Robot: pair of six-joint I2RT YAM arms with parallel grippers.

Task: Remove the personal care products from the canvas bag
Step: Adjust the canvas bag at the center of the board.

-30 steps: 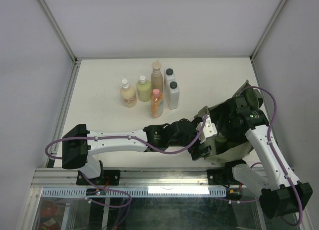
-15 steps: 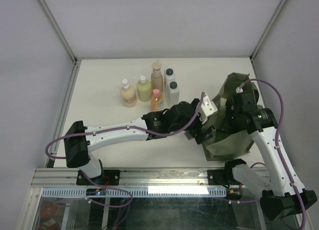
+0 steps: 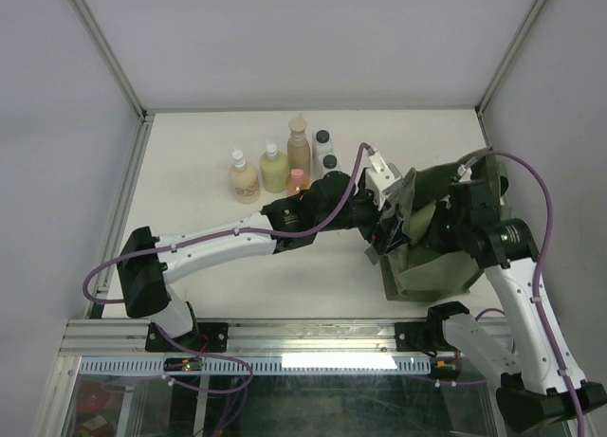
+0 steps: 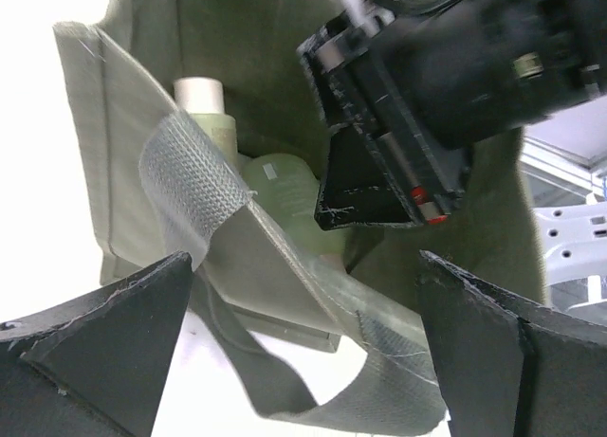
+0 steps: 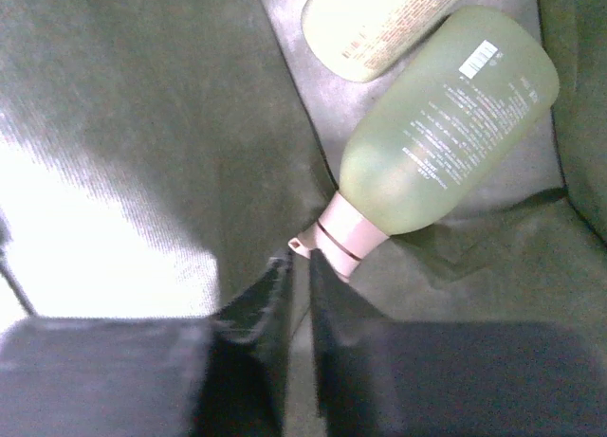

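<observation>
The olive canvas bag (image 3: 432, 262) lies at the right, mouth facing up. My right gripper (image 5: 299, 262) is inside it, nearly shut and empty. A yellow-green bottle (image 5: 446, 124) with a pale cap lies right at its fingertips, with a beige bottle (image 5: 379, 20) beside it. My left gripper (image 4: 303, 266) is open at the bag's mouth, with a strap handle (image 4: 190, 181) between its fingers. It sees two pale bottles (image 4: 285, 191) inside and the right gripper (image 4: 370, 186) above them. Several bottles (image 3: 274, 172) stand on the table behind the left arm.
The standing bottles, tan (image 3: 244, 181), brown (image 3: 299, 148), orange (image 3: 297, 179) and white with black caps (image 3: 322, 141), form a cluster at the back centre. The left arm (image 3: 237, 240) stretches across the table in front of them. Metal frame rails border the table.
The left arm has swung back, up to the bag's mouth. The right arm has risen and lifted and reshaped the bag.
</observation>
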